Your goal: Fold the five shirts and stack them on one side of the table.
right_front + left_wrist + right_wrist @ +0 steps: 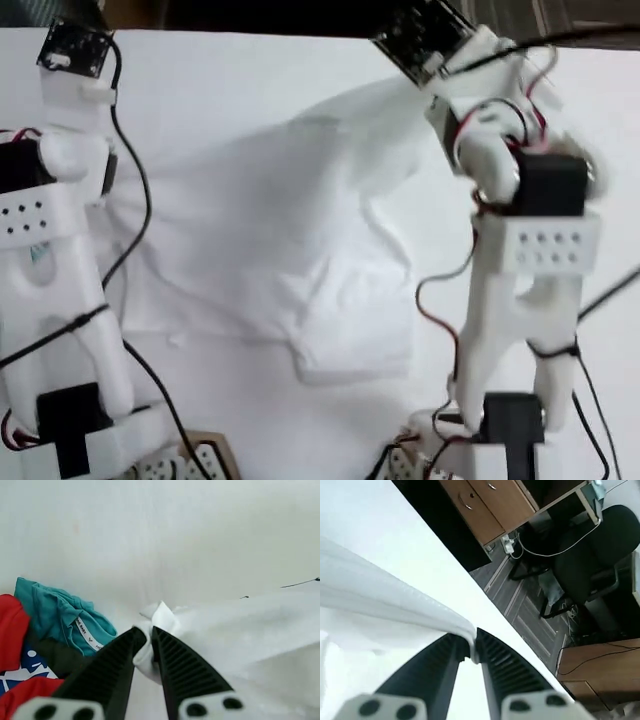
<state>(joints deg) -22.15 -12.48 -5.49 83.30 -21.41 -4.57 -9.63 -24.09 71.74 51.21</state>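
A white shirt [270, 230] lies spread over the middle of the white table [250, 70], its near part folded into a thicker band [350, 345]. My left gripper [149, 632] is shut on a bunched corner of the white shirt [162, 615], close to the tabletop. My right gripper [472, 647] is shut on the shirt's far edge [395, 597] and holds it raised off the table. In the high view that lifted edge [385, 105] rises toward the right arm [520, 180]. The left arm [60, 200] stands at the shirt's left side.
Beside the left gripper lies a heap of other shirts: teal [60, 615], red [12, 625], a dark one [55, 655]. Past the table's far edge [470, 575] are wooden drawers [485, 505] and an office chair [600, 545]. Black cables [135, 190] trail over the cloth.
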